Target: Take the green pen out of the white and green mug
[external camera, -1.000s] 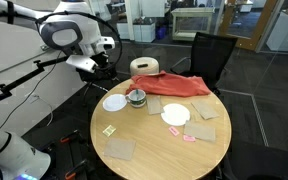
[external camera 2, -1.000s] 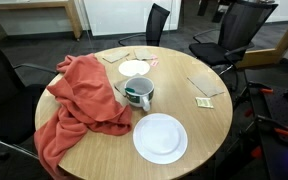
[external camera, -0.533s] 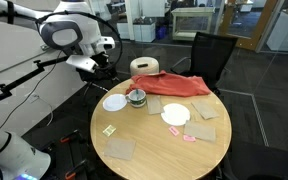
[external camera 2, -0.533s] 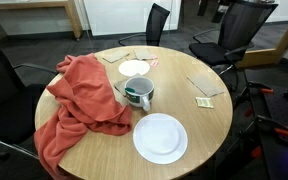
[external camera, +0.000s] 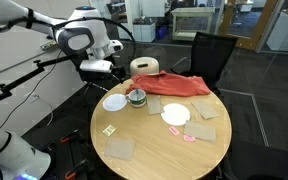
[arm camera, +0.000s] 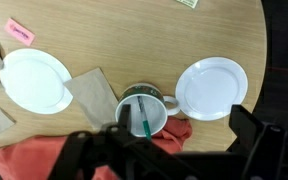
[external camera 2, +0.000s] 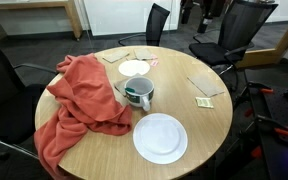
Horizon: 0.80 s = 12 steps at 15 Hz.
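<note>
Overhead, the gripper [arm camera: 169,140] hangs above the round table [arm camera: 104,30] — its dark, blurred fingers seem spread wide and empty. Below stands the white and green mug [arm camera: 125,103], the green pen [arm camera: 144,116] leaning inside — white plates [arm camera: 34,80] flank it, with a red cloth [arm camera: 24,160] just beside it.

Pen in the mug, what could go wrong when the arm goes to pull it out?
The pen leans low inside the mug, so the open gripper might strike the rim and tip it. The red cloth lies against the mug and could get caught in the grasp.
</note>
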Each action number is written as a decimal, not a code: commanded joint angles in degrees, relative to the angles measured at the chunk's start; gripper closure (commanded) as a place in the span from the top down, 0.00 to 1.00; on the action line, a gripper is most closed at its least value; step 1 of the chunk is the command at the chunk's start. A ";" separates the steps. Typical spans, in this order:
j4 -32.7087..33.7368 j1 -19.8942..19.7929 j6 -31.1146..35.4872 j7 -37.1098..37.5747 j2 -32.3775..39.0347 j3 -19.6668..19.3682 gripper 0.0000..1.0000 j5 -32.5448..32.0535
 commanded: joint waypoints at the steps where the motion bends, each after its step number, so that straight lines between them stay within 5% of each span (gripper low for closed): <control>1: 4.55 0.17 4.66 -5.41 7.30 1.03 1.00 0.58; 12: 21.02 -3.98 7.73 -11.06 27.72 7.54 1.00 1.89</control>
